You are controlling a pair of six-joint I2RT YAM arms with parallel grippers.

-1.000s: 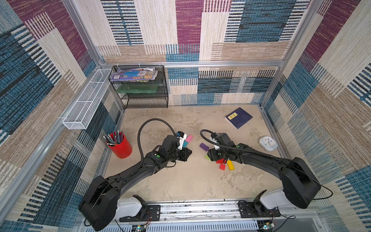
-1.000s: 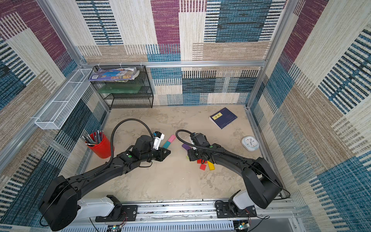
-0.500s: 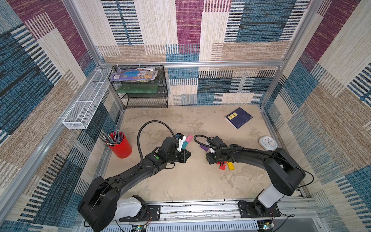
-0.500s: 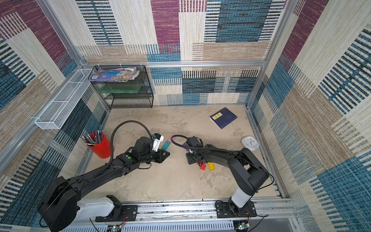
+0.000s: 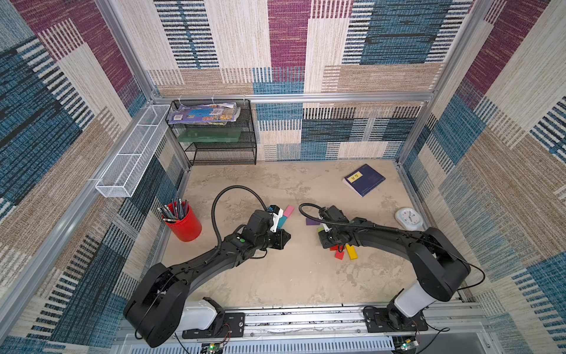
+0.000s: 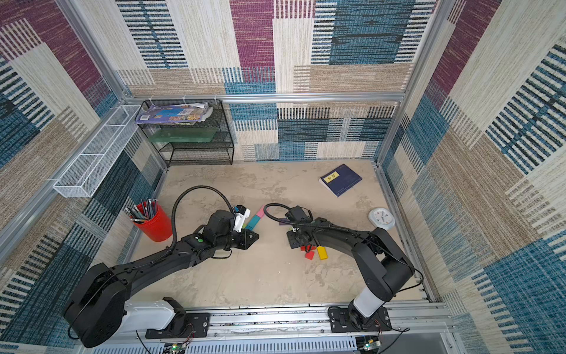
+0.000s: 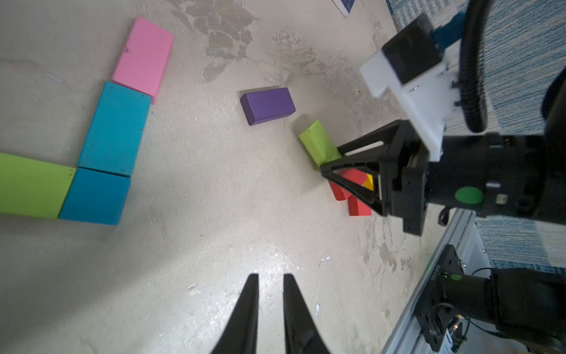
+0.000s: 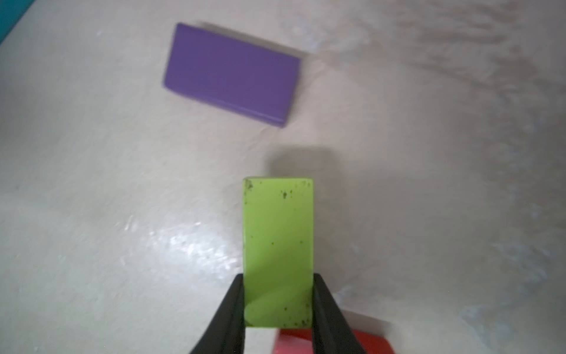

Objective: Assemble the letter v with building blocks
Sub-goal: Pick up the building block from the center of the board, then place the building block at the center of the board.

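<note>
Four building blocks lie joined on the table: pink [image 7: 143, 55], teal [image 7: 115, 128], a teal square [image 7: 95, 196] and lime green [image 7: 30, 185]. A purple block [image 8: 231, 73] lies loose between the arms. My right gripper [image 8: 278, 277] is shut on a second lime green block [image 8: 278, 239], which is tilted up off the table. Red blocks [image 5: 339, 254] and a yellow one [image 5: 351, 252] lie beside and under it. My left gripper [image 7: 270, 275] hovers over bare table with a narrow gap between its fingers and nothing in it.
A red pencil cup [image 5: 183, 222] stands at the left. A dark blue book [image 5: 364, 180] and a white clock [image 5: 408, 218] lie at the right. A black wire shelf [image 5: 219, 135] and a white mesh basket [image 5: 131, 159] sit at the back left.
The right jaws have closed onto the lime green block at the loose pile. The left arm has sunk a little.
</note>
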